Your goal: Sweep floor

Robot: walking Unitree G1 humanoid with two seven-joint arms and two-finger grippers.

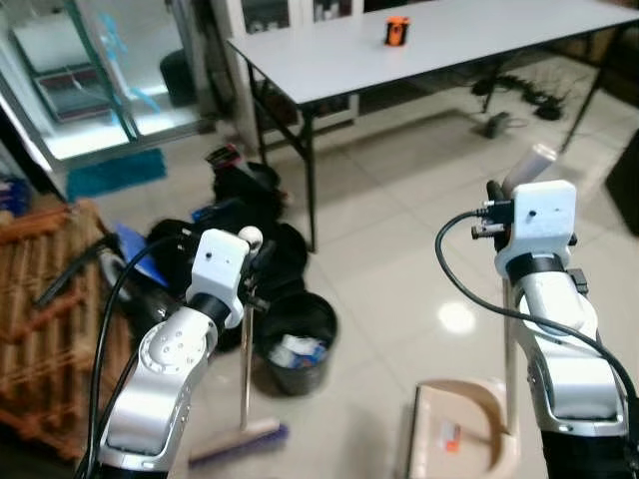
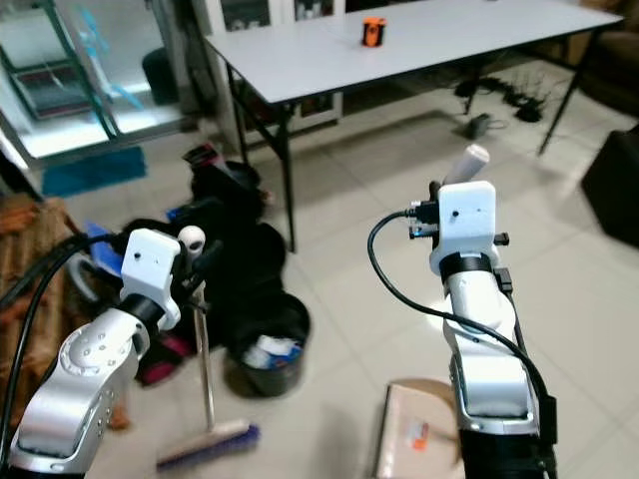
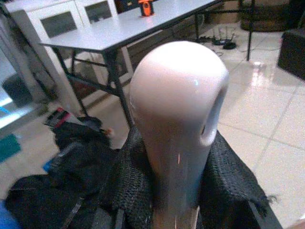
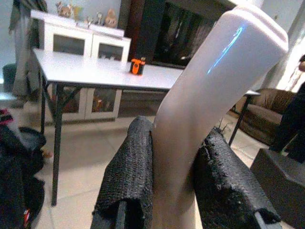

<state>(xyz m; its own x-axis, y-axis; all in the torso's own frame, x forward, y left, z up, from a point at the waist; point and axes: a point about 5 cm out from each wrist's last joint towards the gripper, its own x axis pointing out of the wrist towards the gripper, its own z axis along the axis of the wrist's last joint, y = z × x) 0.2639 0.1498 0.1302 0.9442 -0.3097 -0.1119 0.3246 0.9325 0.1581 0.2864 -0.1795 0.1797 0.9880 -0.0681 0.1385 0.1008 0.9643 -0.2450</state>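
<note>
Left eye view, bin [image 1: 296, 343] beside broom [image 1: 243, 399], table [image 1: 329, 60] beyond

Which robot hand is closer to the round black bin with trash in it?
The left. The left gripper, shut on the broom handle, is just above and beside the round black trash bin. The right gripper, shut on the beige dustpan's handle, is off to the bin's right.
</note>
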